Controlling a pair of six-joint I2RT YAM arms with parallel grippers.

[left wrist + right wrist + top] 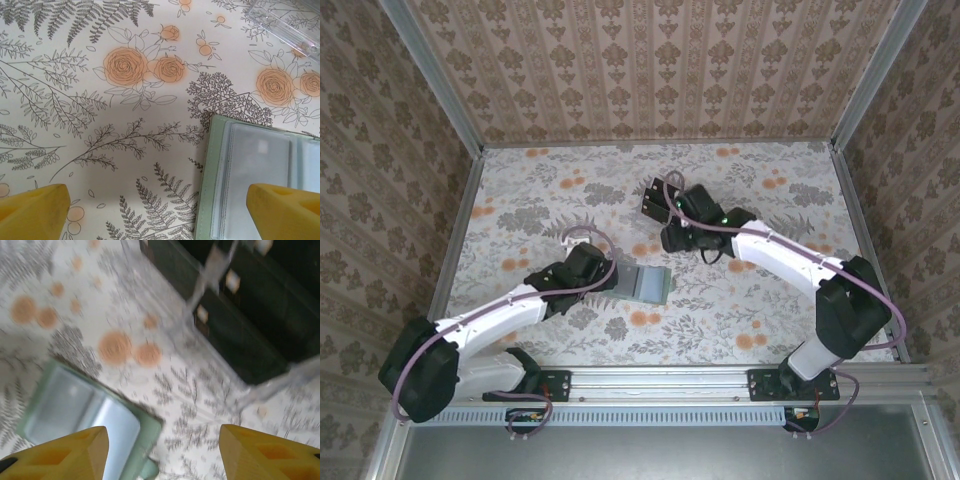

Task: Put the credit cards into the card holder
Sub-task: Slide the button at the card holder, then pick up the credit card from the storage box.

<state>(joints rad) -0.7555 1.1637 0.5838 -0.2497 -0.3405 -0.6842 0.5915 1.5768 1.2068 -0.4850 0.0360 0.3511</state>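
We saw the card holder (650, 284) lying open and flat near the middle of the counter (520, 190), its clear sleeves facing up. The left pincer (160, 214) sat at the holder's 9 o'clock, released wide. In the left wrist view one yellow fingertip (32, 212) was over bare counter and the other overlapped the holder's near edge; we could not tell whether it touched. The credit cards (653, 197) lay dark and glossy inside a clear plastic tray (283, 22) at the holder's 12 o'clock, apart from it. The right pincer (162, 455) hung between tray and holder, at about 1 o'clock of the holder. Its jaws were released, with nothing between them. The right wrist view was blurred, yet it showed the holder at 8 o'clock of the frame and the cards in their tray at 1 o'clock.
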